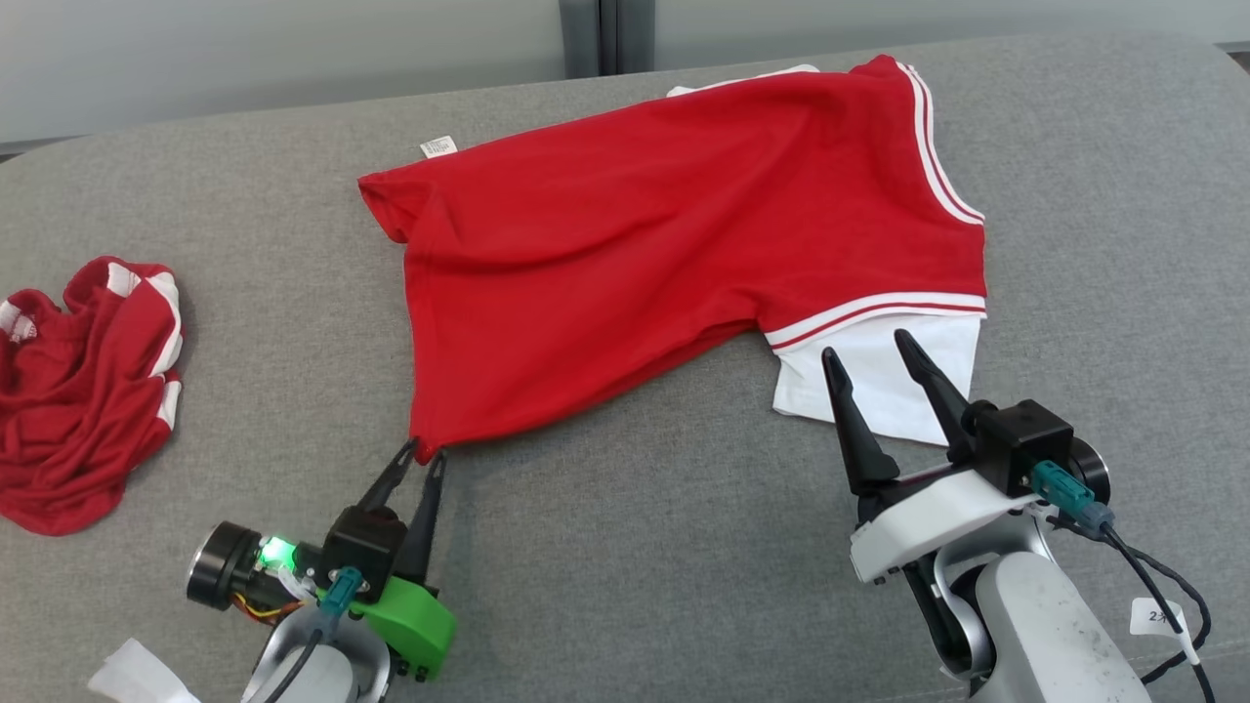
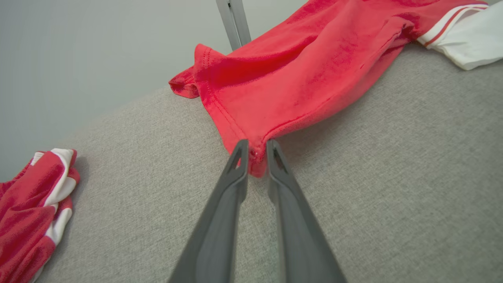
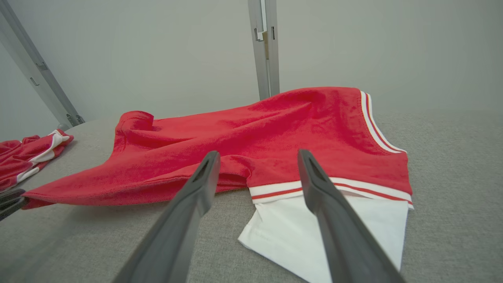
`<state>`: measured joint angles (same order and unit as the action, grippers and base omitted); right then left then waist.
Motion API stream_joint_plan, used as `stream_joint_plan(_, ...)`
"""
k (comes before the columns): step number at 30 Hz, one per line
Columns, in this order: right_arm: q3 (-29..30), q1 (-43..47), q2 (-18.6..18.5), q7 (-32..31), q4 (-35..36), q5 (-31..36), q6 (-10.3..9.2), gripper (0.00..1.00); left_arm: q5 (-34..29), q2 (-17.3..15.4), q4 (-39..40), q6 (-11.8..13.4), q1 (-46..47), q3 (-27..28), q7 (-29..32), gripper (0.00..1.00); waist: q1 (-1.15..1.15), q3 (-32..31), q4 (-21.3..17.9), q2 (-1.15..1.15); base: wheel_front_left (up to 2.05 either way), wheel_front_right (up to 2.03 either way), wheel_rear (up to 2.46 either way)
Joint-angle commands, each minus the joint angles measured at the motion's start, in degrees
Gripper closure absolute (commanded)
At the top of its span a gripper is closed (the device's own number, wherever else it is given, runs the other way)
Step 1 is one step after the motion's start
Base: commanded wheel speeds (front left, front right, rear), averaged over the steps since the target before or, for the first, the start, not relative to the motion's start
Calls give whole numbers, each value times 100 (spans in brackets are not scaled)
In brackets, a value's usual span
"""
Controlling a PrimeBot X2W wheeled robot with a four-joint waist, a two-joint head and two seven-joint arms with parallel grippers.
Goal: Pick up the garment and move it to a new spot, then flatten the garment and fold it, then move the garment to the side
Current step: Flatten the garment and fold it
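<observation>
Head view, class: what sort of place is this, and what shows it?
Probably a robot test room for folding clothes, not a home: a broad grey fabric-covered surface, bare pale wall panels with a metal post, and a red and white shirt laid out.

Bright, even light falls from overhead without glare, so in the head view the red garment (image 1: 684,244) casts only a soft, narrow shadow on the grey counter (image 1: 635,547) along its 6 o'clock edge. The crumpled red cloth (image 1: 78,391) shades the fabric at its 3 o'clock side, and a small green lamp (image 1: 276,553) glows at 7 o'clock. The head view is sharp, while both wide-angle wrist views bow the counter's far edge and tilt the wall post (image 2: 234,23); the left one renders red paler, and the jaws look soft near 6 o'clock.
</observation>
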<state>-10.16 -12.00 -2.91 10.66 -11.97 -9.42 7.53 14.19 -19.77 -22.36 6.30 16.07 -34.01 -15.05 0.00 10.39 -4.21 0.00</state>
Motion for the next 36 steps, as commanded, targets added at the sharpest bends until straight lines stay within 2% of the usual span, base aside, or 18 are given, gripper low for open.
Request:
stream_joint_plan(1, 14, 68, -14, -19, 26, -11, -8, 0, 52, 48, -62, 11, -101, 90, -17, 0, 0, -54, 25, 0, 0, 0, 0)
stream_joint_plan(5, 90, 132, -30, -42, 57, 17, -8, 0, 200, 202, -132, 87, -350, 417, -17, 0, 0, -171, 29, 0, 0, 0, 0)
stream_joint_plan(11, 408, 301, -68, -90, 140, 55, -8, 0, 530, 477, 505, 161, -864, 1488, -17, 0, 0, -390, 95, 0, 0, 0, 0)
stream_joint_plan(12, 529, 363, -77, -120, 188, 58, -8, 0, 561, 606, 824, 112, -996, 1856, -17, 0, 0, -466, 137, 0, 0, 0, 0)
stream_joint_plan(14, 640, 421, -99, -140, 220, 60, -8, 0, 563, 747, 1097, 5, -1132, 2208, -10, 0, 0, -542, 177, 0, 0, 0, 0)
stream_joint_plan(20, 848, 587, -181, -243, 208, 46, -8, 0, 576, 1143, 1386, -459, -1362, 2936, -9, 0, 0, -776, 278, 0, 0, 0, 0)
stream_joint_plan(24, 932, 705, -231, -341, 119, -4, -8, 0, 766, 1361, 1235, -807, -1390, 3225, -10, 0, 0, -930, 320, 0, 0, 0, 0)
stream_joint_plan(28, 997, 775, -287, -508, 53, -46, -8, 0, 908, 1451, 869, -1047, -1289, 3283, -10, 0, 0, -1035, 336, 0, 0, 0, 0)
stream_joint_plan(36, 1019, 769, -324, -795, 58, -86, -8, 0, 938, 1365, 194, -1140, -1002, 3155, 80, 0, 0, -1130, 300, 0, 0, 0, 0)
